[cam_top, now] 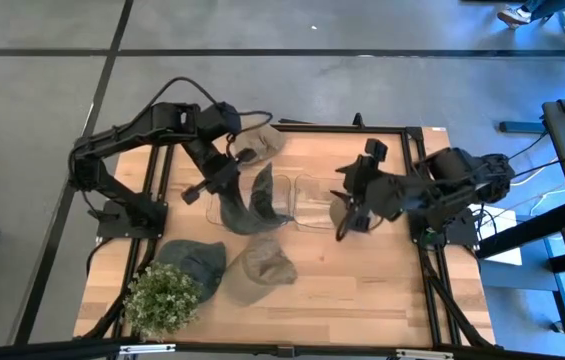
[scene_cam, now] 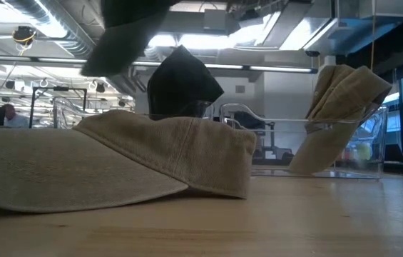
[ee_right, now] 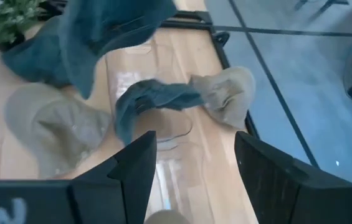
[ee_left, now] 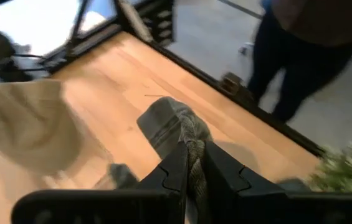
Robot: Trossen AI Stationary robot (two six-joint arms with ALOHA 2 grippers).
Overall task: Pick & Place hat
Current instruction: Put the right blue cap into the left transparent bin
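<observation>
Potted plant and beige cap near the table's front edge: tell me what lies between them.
In the high view, a dark teal cap lies between the potted plant and the beige cap, touching both.

Robotics lab or workshop in an industrial hall. Wooden table (cam_top: 362, 270) in a black metal frame (cam_top: 432, 250) on bare grey concrete floor (cam_top: 42, 60) marked with dark lines; exposed ceiling ducts (scene_cam: 37, 21) and strip lights (scene_cam: 287, 69); a person (scene_cam: 7, 116) seated at a workstation behind.
</observation>
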